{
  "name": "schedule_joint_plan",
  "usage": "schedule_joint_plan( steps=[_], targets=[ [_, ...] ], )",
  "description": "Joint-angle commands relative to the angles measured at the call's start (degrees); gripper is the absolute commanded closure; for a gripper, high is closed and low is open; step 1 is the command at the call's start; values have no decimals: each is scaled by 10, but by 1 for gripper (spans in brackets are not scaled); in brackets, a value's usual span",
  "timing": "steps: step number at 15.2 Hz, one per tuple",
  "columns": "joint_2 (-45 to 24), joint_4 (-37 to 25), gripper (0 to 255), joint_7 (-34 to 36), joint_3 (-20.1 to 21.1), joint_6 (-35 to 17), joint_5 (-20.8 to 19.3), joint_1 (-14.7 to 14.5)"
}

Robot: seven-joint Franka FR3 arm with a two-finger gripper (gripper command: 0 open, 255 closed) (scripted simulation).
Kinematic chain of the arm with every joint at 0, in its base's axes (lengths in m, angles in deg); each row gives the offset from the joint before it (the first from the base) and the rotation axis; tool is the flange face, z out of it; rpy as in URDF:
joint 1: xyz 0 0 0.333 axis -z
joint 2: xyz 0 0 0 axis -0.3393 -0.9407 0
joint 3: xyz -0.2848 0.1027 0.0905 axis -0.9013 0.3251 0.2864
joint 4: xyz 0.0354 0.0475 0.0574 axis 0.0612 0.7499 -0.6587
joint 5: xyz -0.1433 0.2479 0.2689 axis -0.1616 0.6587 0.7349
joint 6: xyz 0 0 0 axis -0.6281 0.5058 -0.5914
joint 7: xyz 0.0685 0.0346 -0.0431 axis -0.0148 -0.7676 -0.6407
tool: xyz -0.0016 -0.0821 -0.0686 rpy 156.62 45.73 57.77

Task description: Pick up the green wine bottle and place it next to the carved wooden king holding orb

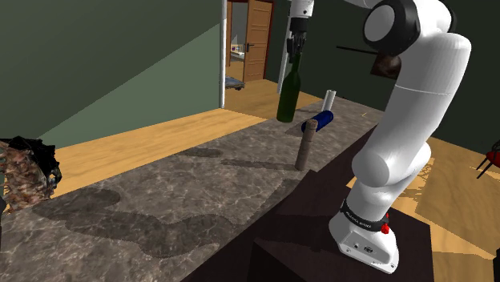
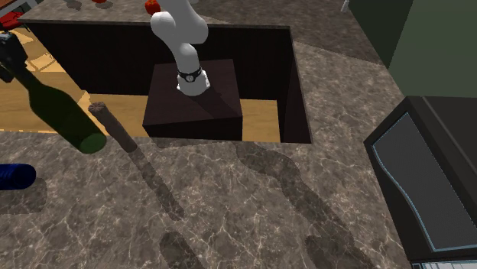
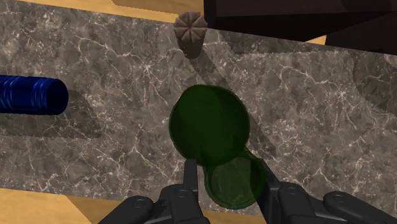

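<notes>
Closest to the wrist camera, the black two-finger gripper [image 3: 226, 173] has its jaws clamped on the neck of the dark green glass wine bottle [image 3: 210, 124], one finger on each side. This bottle stands upright over the grey marbled stone counter [image 3: 95, 153], near the blue ribbed cylinder [image 3: 32, 95] and the brown carved wooden king [image 3: 191, 30], touching neither. Whether its base rests on the counter cannot be determined.

Handling estimate: rigid, smooth, slippery and breakable, with most weight low in the body. A neck grip leaves a long load below the fingers, so expect swing. Keep the axis vertical, travel slowly, and lower it gently beside the slim king without knocking it.
</notes>
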Motion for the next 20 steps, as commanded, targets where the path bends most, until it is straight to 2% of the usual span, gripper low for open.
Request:
schedule_joint_plan(
  steps=[1,20],
  targets=[
    [7,25,255,0,0,-19,-1,0],
    [32,204,255,6,1,-173,-5,-2]
  ],
)
